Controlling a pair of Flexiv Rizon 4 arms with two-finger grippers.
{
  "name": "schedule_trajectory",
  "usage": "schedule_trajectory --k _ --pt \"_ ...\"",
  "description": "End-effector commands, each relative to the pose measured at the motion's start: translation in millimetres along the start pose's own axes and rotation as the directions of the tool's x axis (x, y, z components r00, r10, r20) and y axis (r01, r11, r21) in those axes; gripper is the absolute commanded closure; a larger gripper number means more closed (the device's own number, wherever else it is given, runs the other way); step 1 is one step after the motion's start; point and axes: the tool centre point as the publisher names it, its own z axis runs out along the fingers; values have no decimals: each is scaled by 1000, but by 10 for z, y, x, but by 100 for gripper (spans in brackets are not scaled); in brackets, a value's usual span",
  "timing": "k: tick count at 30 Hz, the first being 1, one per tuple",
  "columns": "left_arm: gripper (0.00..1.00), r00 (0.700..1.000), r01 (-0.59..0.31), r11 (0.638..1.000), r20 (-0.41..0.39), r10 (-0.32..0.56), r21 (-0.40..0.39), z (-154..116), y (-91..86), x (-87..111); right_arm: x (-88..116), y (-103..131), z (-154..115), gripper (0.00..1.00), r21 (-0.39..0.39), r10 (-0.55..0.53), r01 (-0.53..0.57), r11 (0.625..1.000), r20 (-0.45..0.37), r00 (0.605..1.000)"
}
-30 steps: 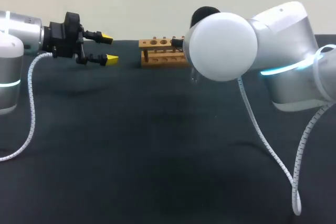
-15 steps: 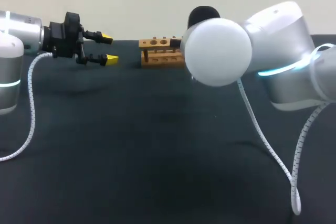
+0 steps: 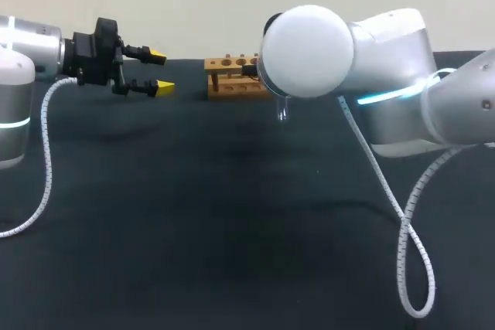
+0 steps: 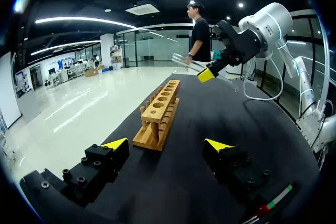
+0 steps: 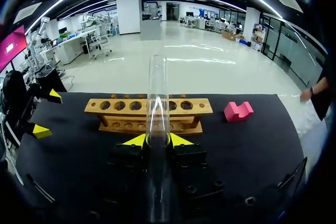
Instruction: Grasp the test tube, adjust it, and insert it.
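Right wrist view has the clear glass test tube pinched between the yellow tips of the right gripper, both fingers pressed on it from either side, so that hand is closed on the tube and carrying it above the table. The hold sits partway along the tube, with a long stretch running out ahead of the fingertips and the rest passing back under the wrist. From the left wrist view it looks tilted rather than upright, so my read is the adjusting is not finished and the insertion has not begun. This is thin glass: light, rigid, smooth and unforgiving. It could slide in the pads or crack if squeezed or knocked against wood, so a gentle hold on the straight wall near the middle, away from the rim, looks right, leaving the entering end free. Straight ahead of the gripper, beyond the tube's far end, stands the wooden test tube rack, a row of round holes along its top bar, none visibly filled. Ahead and off to one side lies a pink block on the black table. Well off to the other side hangs the left gripper, fingers spread wide, holding nothing, with the rack ahead of it too.
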Motion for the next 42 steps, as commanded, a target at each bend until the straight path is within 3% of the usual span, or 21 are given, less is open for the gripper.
schedule_trajectory --k 1,12,42 --pt "0 1000 -3 1000 4 3 -3 -7 -12 13 2 32 249 100 2 -4 4 1000 -20 1000" --pt "0 1000 -3 1000 4 3 -3 -7 -12 13 34 55 530 100 1 -20 20 1000 -62 998" --pt "0 1000 -3 1000 4 3 -3 -7 -12 13 134 47 711 100 -17 8 -11 1000 -147 989"
